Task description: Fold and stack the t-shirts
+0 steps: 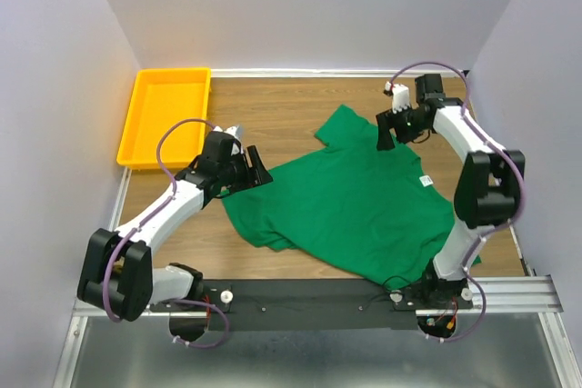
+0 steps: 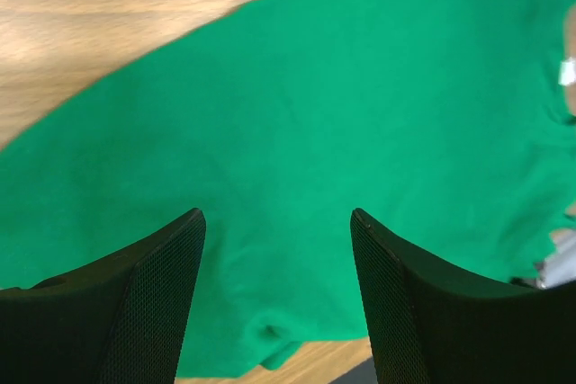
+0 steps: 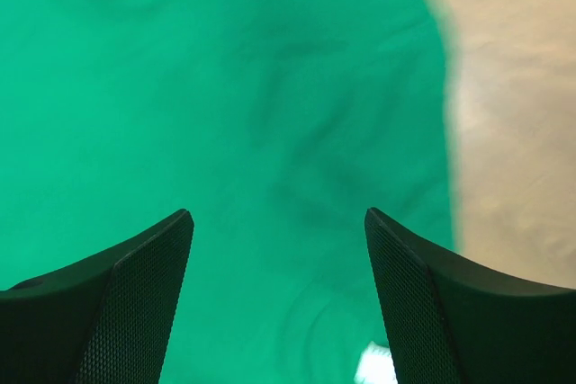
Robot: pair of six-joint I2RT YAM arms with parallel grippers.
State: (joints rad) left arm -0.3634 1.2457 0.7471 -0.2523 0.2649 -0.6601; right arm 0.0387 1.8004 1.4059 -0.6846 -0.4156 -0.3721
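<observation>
A single green t-shirt (image 1: pixel 350 202) lies spread, somewhat crumpled, across the middle of the wooden table, its small white neck label (image 1: pixel 424 180) toward the right. My left gripper (image 1: pixel 259 173) hovers over the shirt's left edge, open, with nothing between its fingers. In the left wrist view the left gripper (image 2: pixel 277 215) has green cloth (image 2: pixel 342 114) below it and a small pucker near the hem. My right gripper (image 1: pixel 386 130) is over the shirt's far part by a sleeve, open and empty. In the right wrist view the right gripper (image 3: pixel 279 213) looks down on the cloth (image 3: pixel 225 105) and the label (image 3: pixel 373 368).
A yellow tray (image 1: pixel 164 115) stands at the table's far left corner. Bare wood (image 1: pixel 273 102) shows behind and left of the shirt. White walls close in the sides and back, and a black rail (image 1: pixel 318 302) with the arm bases runs along the near edge.
</observation>
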